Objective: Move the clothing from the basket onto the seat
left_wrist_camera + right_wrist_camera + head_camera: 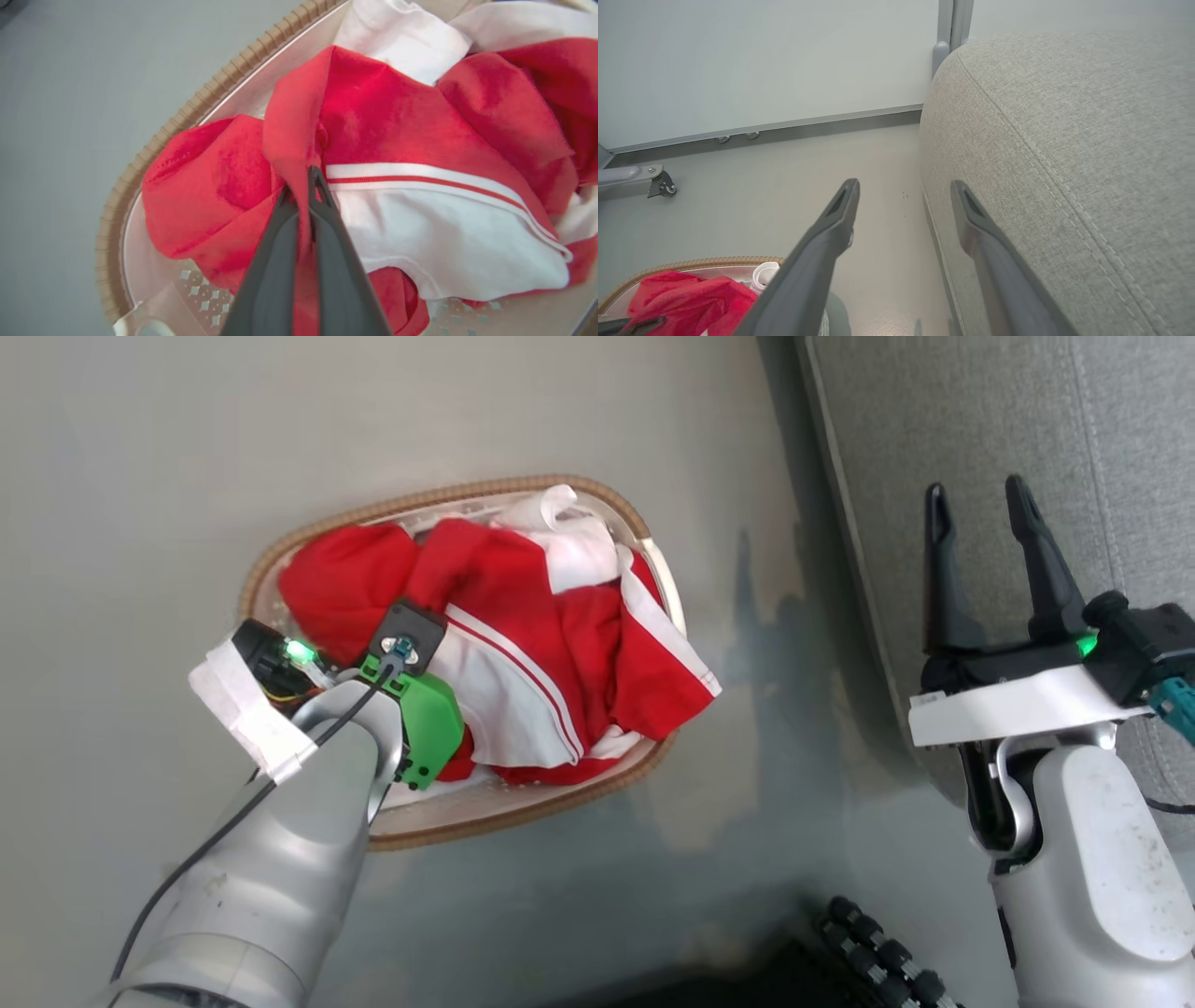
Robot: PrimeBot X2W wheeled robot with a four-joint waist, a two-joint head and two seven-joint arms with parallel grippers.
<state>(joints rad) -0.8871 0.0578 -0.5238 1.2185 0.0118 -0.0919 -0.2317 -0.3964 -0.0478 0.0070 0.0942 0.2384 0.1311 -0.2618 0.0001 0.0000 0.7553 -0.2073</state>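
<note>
Pale grey floor (140, 448), pale wall (761, 56) with grey skirting strip (808, 128), metal castor bracket (661, 184) nearby

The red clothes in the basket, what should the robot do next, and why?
Probably lift the left gripper straight up: it is shut on a red fold of the clothing, which lies heaped in the basket. Raised clear, it could swing to the seat.

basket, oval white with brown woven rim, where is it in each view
head view: oval white basket, left of centre
left wrist view: its brown rim curves down the left side
right wrist view: rim at bottom left corner
shared landmark: thin red-and-white clothing piled inside it
</note>
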